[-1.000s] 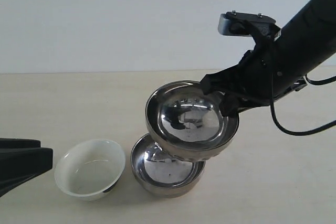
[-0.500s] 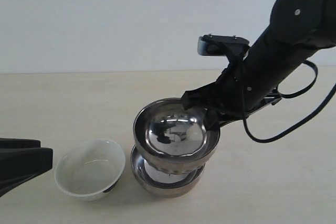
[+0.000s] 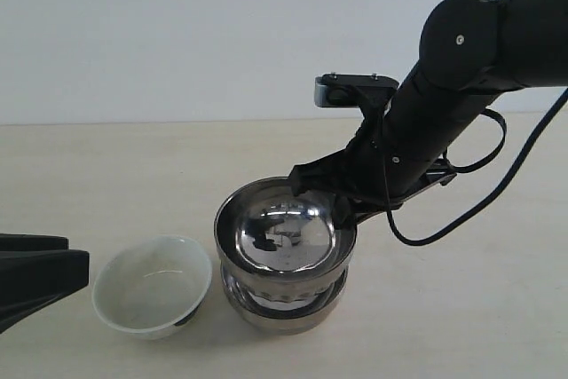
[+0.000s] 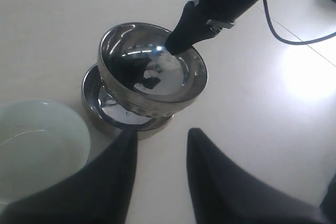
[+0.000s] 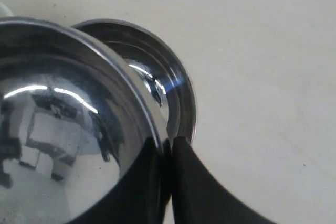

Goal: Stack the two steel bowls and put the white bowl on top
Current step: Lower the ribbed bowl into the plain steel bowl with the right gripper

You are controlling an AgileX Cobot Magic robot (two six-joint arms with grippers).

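My right gripper is shut on the rim of the upper steel bowl, one finger inside and one outside. That bowl is held just over the lower steel bowl, slightly tilted, not yet nested in it. The lower steel bowl stands on the table. The white bowl stands upright just to the left of the steel bowls, also seen as the white bowl in the left wrist view. My left gripper is open with nothing between its fingers, low at the left edge, near the white bowl.
The beige table spreads around the bowls. A black cable loops from the right arm above the table. A pale wall rises behind the far table edge.
My right gripper has carried the upper steel bowl down and to the left, from above and right of the lower bowl to just over it. The left gripper and white bowl have not moved.
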